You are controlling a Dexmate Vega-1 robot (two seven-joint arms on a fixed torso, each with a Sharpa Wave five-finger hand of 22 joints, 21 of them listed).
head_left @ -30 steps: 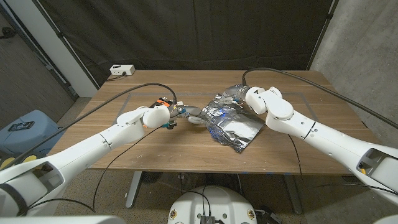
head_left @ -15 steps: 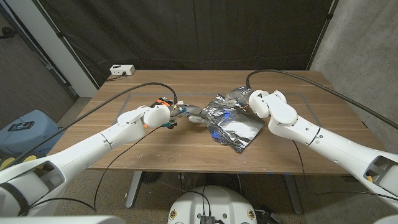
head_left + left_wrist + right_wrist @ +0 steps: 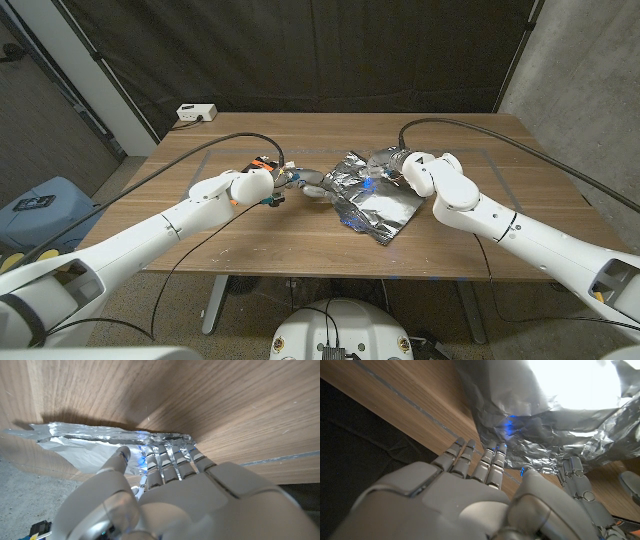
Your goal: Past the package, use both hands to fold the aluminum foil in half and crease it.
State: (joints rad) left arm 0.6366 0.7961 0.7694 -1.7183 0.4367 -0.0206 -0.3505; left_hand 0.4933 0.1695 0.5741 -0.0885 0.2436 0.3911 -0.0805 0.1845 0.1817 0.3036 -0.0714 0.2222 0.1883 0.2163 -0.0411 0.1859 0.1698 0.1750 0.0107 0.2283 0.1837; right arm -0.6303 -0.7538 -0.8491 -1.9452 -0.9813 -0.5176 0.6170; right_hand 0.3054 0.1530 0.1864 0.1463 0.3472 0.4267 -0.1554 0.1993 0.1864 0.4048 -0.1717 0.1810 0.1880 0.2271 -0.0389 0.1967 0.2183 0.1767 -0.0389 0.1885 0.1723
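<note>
A crumpled sheet of aluminum foil (image 3: 372, 200) lies at the middle of the wooden table (image 3: 230, 245), its far part bunched and raised. My left hand (image 3: 290, 184) reaches in from the left, its fingertips (image 3: 167, 455) tucked at the foil's left edge (image 3: 95, 440) with the thumb alongside, pinching it. My right hand (image 3: 392, 164) is at the foil's far edge. There its fingers (image 3: 490, 457) press the wrinkled foil (image 3: 555, 435) while the thumb lies against it on the other side, holding that edge.
A white power box (image 3: 196, 112) sits at the table's far left corner. A blue bin (image 3: 40, 205) stands on the floor left of the table. Thin tape lines (image 3: 215, 152) mark a rectangle on the tabletop. Black cables trail over both arms.
My right arm has shifted a little to the right and its hand has lowered the foil's raised far edge slightly. The left hand has stayed put.
</note>
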